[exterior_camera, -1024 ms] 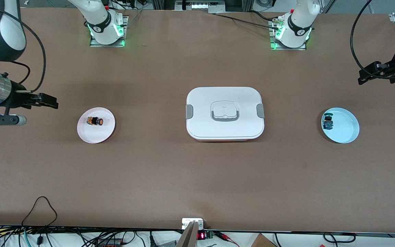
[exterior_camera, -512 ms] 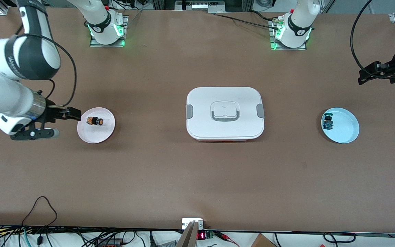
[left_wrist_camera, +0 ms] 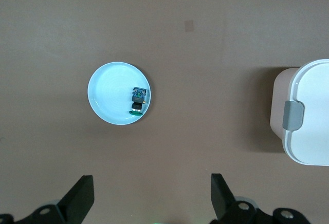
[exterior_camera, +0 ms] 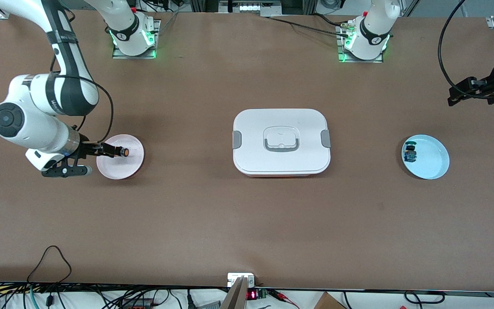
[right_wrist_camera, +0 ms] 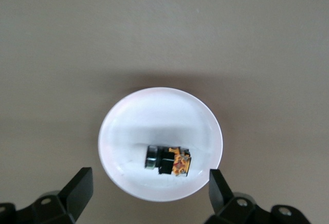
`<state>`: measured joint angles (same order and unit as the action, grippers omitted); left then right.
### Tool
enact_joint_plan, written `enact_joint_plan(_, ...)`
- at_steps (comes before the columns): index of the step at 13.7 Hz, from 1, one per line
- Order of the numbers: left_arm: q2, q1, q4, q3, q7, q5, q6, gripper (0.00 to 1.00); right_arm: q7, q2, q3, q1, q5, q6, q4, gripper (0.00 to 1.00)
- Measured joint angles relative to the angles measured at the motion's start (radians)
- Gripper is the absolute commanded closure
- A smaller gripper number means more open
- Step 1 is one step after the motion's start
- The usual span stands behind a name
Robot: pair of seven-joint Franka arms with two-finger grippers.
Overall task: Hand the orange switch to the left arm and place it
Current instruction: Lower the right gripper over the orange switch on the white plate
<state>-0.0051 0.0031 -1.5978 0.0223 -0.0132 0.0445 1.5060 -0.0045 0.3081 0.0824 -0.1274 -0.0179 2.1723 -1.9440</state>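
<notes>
The orange switch (exterior_camera: 124,152) lies on its side on a small pink plate (exterior_camera: 122,168) toward the right arm's end of the table. In the right wrist view the switch (right_wrist_camera: 168,161) shows its black cap and orange body on the plate (right_wrist_camera: 154,113). My right gripper (exterior_camera: 110,151) hangs over the plate's edge, open (right_wrist_camera: 149,199), with the switch just ahead of its fingers and nothing between them. The white box (exterior_camera: 281,141) stands mid-table. My left gripper (exterior_camera: 455,95) waits open (left_wrist_camera: 152,199) in the air at the left arm's end.
A light blue plate (exterior_camera: 433,165) with a small blue-bodied part (exterior_camera: 410,153) lies beside the box toward the left arm's end; the left wrist view shows this plate (left_wrist_camera: 105,93), the part (left_wrist_camera: 138,100) and the box's latch (left_wrist_camera: 293,116). Cables run along the table's near edge.
The right arm has swung in from the table's end and lowered its open gripper over the pink plate, beside the orange switch. The left arm has not moved.
</notes>
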Motion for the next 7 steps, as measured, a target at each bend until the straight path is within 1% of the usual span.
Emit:
enact_joint_plan(3,0.000,0.000,0.000,-0.001,0.000,0.000,-0.001,0.00,0.000,0.002,0.001,0.018,-0.004,0.080,-0.092,0.00)
enact_joint_plan(5,0.000,0.000,0.000,-0.001,0.000,0.000,-0.001,0.00,0.001,0.004,0.001,0.023,-0.053,0.107,-0.121,0.00)
enact_joint_plan(7,0.000,-0.001,0.000,-0.001,0.000,0.000,-0.001,0.00,0.001,0.016,0.001,0.026,-0.090,0.174,-0.158,0.00)
